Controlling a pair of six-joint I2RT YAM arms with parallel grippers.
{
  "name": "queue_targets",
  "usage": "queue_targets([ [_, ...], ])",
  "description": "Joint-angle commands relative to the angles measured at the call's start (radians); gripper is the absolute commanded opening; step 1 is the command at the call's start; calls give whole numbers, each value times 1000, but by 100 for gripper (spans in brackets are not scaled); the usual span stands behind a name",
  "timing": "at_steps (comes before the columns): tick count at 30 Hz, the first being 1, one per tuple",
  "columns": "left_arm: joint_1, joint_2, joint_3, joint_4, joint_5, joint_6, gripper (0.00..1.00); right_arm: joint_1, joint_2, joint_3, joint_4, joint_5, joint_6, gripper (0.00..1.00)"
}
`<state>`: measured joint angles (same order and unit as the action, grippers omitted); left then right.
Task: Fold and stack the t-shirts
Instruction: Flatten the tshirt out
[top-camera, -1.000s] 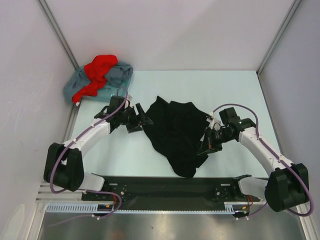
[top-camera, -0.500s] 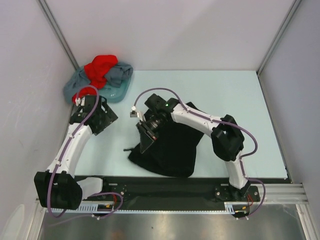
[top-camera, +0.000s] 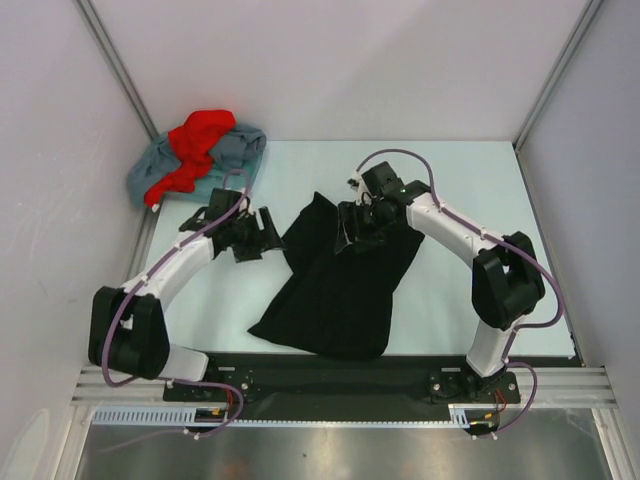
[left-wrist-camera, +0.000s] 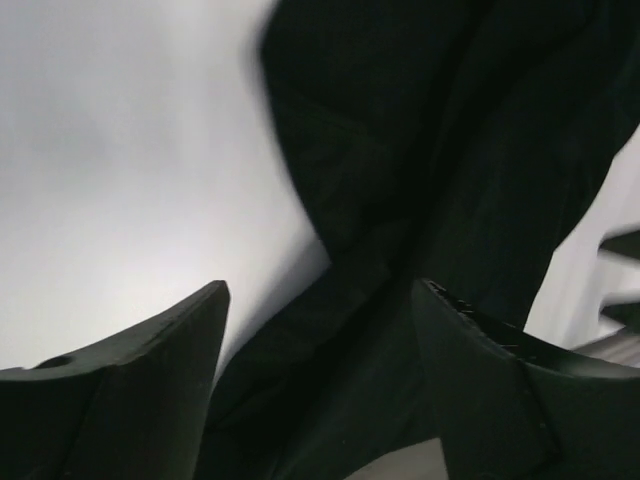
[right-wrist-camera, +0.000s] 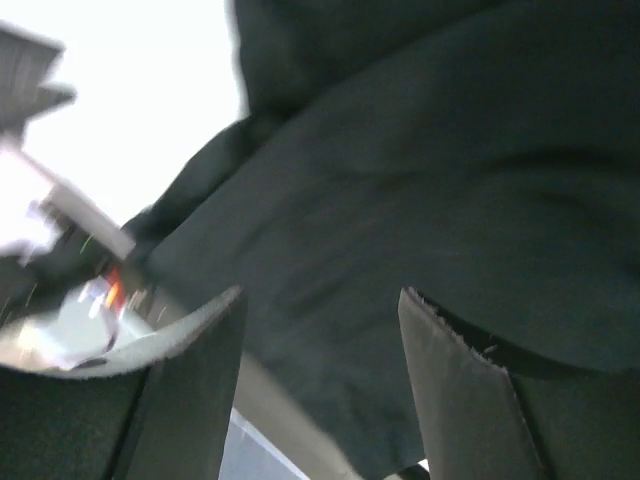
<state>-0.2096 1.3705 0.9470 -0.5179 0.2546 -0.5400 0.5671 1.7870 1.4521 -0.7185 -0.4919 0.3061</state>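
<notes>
The black t-shirt (top-camera: 330, 290) lies crumpled mid-surface (top-camera: 470, 190), with its long axis running from 7 to 1 o'clock. Spread it flat by two corners before folding. Your left end effector (top-camera: 265, 238) is spread beside its 10 o'clock edge. Your right end effector (top-camera: 350, 228), also spread and empty, hovers over the far end. The red t-shirt (top-camera: 200, 135) and grey-blue t-shirt (top-camera: 238, 150) lie heaped at 11 o'clock.

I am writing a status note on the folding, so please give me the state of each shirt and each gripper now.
black t-shirt: unfolded, lying rumpled between the two arms.
red t-shirt: crumpled, lying on the grey-blue t-shirt.
grey-blue t-shirt: crumpled in the far left corner, partly under the red one.
left gripper: open, holding nothing, at the black t-shirt's left edge.
right gripper: open, over the black t-shirt.
</notes>
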Motion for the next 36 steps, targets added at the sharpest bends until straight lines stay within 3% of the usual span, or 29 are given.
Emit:
queue_targets([
  [1, -72, 41, 55, 30, 63, 46, 77, -12, 21, 48, 71, 334, 122, 68],
  [3, -102, 30, 46, 0, -15, 43, 70, -10, 84, 91, 88, 430, 191, 68],
  [5, -134, -23, 13, -60, -76, 43, 69, -4, 124, 119, 102, 464, 238, 68],
  [10, -142, -178, -120, -164, -161, -7, 82, 37, 219, 181, 128, 598, 364, 67],
  [13, -142, -231, -186, -195, -109, -84, 83, 60, 261, 224, 111, 673, 393, 66],
  [17, -143, -281, -198, -231, -59, -78, 83, 79, 301, 254, 70, 731, 432, 59],
  [20, -143, -300, -231, -241, -19, -80, 76, 103, 302, 240, 59, 763, 438, 56],
  [32, -157, -243, -340, -206, 184, -101, 71, 102, 305, 212, 90, 737, 409, 47],
  [35, -166, -251, -344, -205, 184, -110, 66, 106, 305, 205, 105, 724, 393, 42],
  [36, -168, -251, -344, -199, 181, -110, 58, 106, 307, 203, 113, 722, 389, 42],
])
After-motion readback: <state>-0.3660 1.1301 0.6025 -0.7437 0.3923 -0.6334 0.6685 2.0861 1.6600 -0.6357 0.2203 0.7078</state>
